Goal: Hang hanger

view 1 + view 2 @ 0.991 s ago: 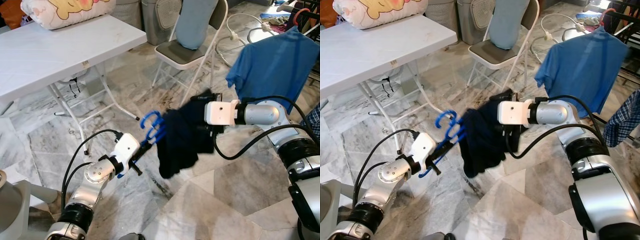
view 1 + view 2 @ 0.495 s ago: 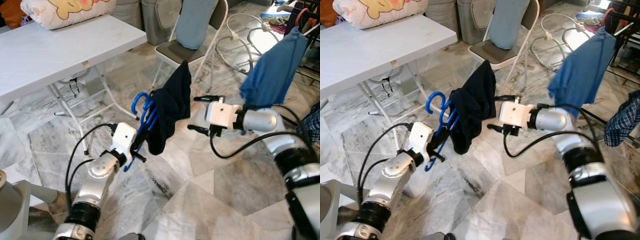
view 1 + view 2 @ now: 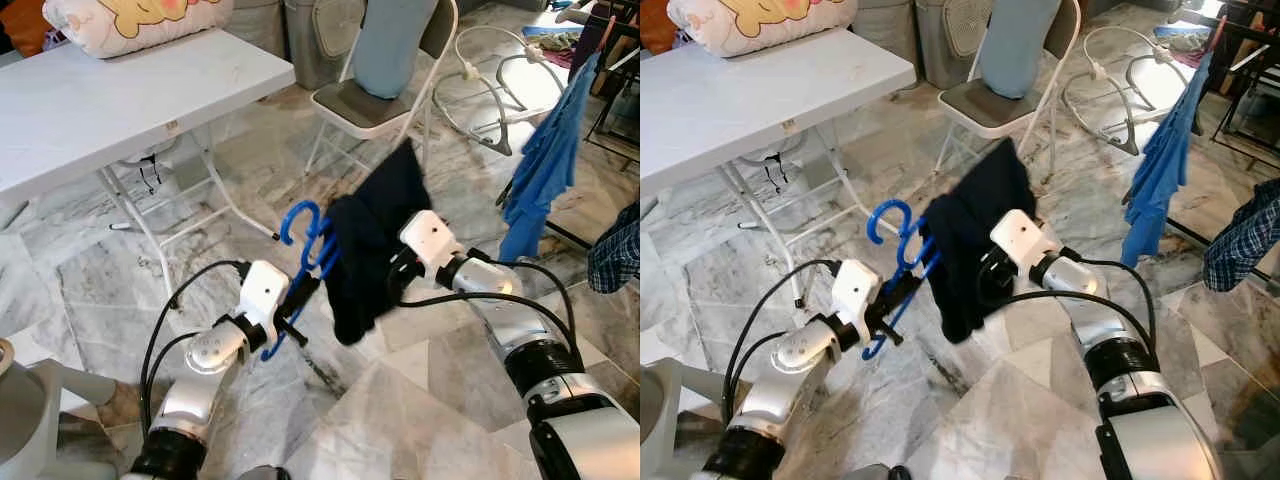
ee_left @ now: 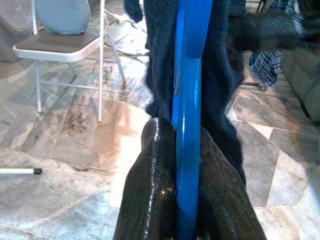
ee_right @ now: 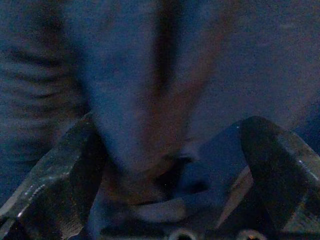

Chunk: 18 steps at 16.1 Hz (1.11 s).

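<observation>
Indoors, marble floor (image 3: 90, 290), white table (image 3: 100, 110), left gripper (image 4: 186, 165) jaws clamping blue hanger (image 3: 305, 250), right gripper (image 5: 170, 150) jaws apart.

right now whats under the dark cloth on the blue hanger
The dark cloth drapes over the blue hanger, which the left gripper clamps. The right gripper presses into the fabric. Below it lies marble floor. The hanger's covered part is hidden.

Two silver metal arms with black joint bands and white boxy wrist housings. Loose black cables loop along each forearm. Left gripper (image 4: 186, 200) has long glossy black fingers (image 4: 150, 195); right gripper (image 5: 175, 165) fingers are scuffed black.
</observation>
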Motion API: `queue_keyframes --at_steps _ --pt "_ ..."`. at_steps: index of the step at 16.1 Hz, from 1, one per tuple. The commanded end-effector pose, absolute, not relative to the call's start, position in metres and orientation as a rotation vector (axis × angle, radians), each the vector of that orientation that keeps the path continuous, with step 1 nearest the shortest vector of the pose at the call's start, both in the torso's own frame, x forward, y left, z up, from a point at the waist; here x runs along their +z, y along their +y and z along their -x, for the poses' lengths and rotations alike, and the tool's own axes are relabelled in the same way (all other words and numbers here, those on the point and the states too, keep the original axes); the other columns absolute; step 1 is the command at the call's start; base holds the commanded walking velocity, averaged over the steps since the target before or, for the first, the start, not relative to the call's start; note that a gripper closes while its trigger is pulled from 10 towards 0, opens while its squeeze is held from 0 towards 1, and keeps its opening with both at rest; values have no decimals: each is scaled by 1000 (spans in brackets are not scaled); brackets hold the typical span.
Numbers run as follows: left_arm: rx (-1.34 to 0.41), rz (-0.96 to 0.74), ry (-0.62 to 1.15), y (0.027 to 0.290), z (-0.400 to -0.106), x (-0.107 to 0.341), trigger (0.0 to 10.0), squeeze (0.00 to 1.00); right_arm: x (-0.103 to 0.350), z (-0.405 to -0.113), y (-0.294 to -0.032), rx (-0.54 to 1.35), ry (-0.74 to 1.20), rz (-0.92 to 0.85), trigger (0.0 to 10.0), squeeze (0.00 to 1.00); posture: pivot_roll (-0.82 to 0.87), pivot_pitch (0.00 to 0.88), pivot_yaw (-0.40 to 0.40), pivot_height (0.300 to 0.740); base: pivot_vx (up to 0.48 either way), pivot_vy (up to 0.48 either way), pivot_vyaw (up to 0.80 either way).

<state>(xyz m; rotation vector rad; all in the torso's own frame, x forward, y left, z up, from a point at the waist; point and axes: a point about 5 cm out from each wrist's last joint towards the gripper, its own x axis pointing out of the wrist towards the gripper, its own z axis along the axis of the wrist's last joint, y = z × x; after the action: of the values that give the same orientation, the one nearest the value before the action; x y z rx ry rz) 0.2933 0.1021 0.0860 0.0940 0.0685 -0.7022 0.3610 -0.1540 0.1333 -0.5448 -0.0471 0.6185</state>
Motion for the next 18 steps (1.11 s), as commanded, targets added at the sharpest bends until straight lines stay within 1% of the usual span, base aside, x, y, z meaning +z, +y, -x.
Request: queue_keyframes --at_steps 1,3,4,5,8,10,14,16,18 --pt "-704 -108 17 104 -293 99 0 0 137 -364 -157 570 -46 549 10000 0 -100 83 76 740 0 0 0" --pt "-710 -97 15 106 -288 100 0 0 139 -367 -163 511 -26 559 10000 0 -99 84 72 740 0 0 0" --pt "-715 -93 16 107 -284 100 0 0 139 -368 -166 471 -13 558 4000 0 -97 88 68 740 0 0 0" --pt "-723 -82 11 108 -280 102 0 0 139 -369 -170 439 6 536 0 0 -96 89 64 740 0 0 0" --pt "-747 -57 -2 103 -275 105 0 0 135 -370 -168 439 28 487 0 0 -92 93 57 740 0 0 0" --pt "-773 -59 -11 96 -273 107 0 0 132 -367 -161 464 26 472 0 0 -90 94 54 740 0 0 0" --pt "-779 -69 3 96 -271 106 0 0 134 -367 -163 444 21 446 0 0 -100 97 54 740 0 0 0" --pt "-762 -94 10 98 -273 104 0 0 136 -367 -166 432 15 440 0 0 -103 97 54 740 0 0 0" --pt "-655 -138 33 107 -282 100 0 0 139 -368 -168 420 8 437 0 0 -107 96 52 740 0 0 0"
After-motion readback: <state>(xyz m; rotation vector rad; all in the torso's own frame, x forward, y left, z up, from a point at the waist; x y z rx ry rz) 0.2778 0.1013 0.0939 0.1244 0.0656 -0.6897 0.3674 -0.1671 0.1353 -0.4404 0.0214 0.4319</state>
